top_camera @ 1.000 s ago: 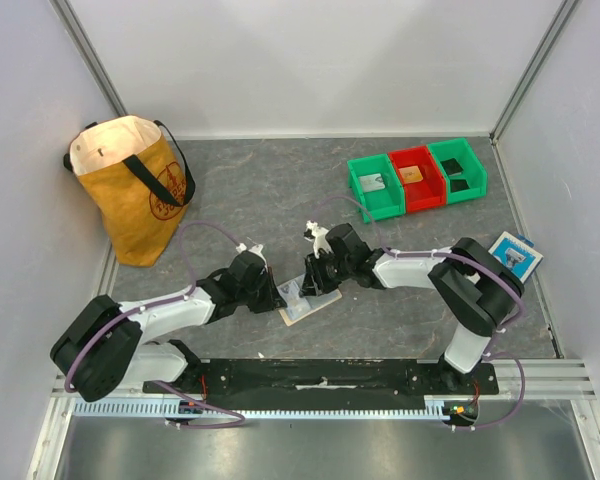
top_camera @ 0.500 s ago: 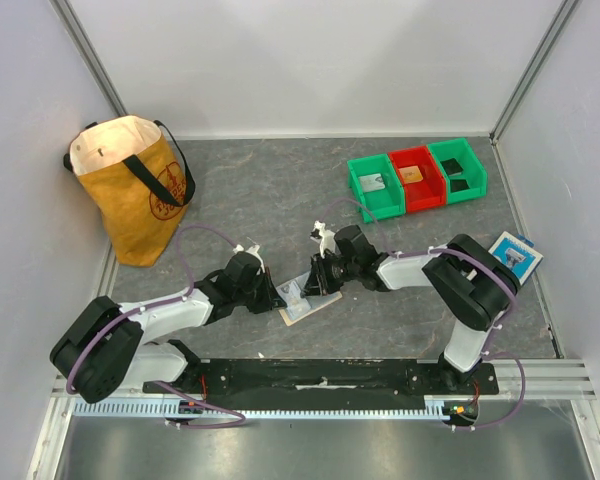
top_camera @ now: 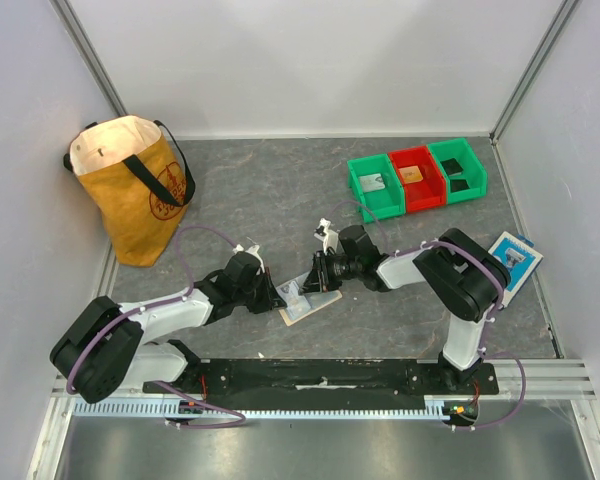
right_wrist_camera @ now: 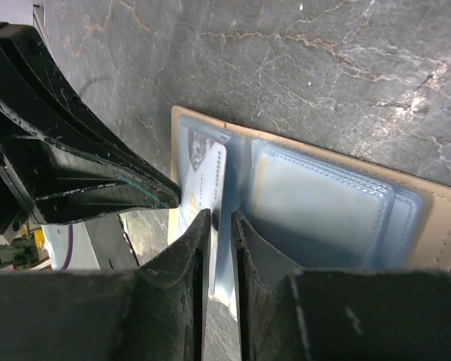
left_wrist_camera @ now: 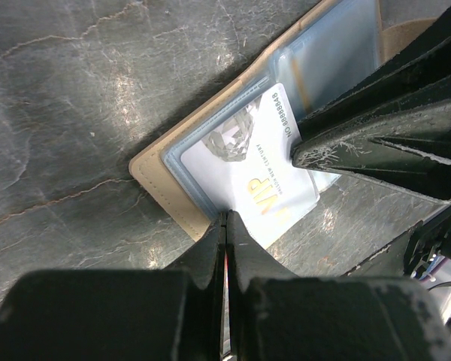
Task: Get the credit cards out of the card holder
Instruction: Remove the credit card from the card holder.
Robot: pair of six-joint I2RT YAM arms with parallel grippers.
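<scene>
The tan card holder (top_camera: 302, 310) lies open on the table between both arms, its pale blue sleeves (right_wrist_camera: 323, 203) facing up and its tan border (left_wrist_camera: 165, 188) showing. A white credit card (left_wrist_camera: 248, 169) printed "VIP" sticks partly out of a sleeve. My left gripper (left_wrist_camera: 225, 216) is shut, its tip pressing on the card's near edge at the holder's rim. My right gripper (right_wrist_camera: 218, 216) comes in from the other side, jaws a narrow slit apart, pinching the same white card's (right_wrist_camera: 203, 180) long edge at the sleeve. In the top view the left gripper (top_camera: 278, 297) and right gripper (top_camera: 316, 283) meet over the holder.
A yellow tote bag (top_camera: 130, 190) stands at the far left. Green (top_camera: 375, 187), red (top_camera: 417, 178) and green (top_camera: 457, 170) bins sit at the back right. A blue-and-white packet (top_camera: 515, 253) lies by the right wall.
The right gripper's jaws have narrowed onto the card's edge and its arm has folded in slightly. The left gripper stays shut on the holder.
</scene>
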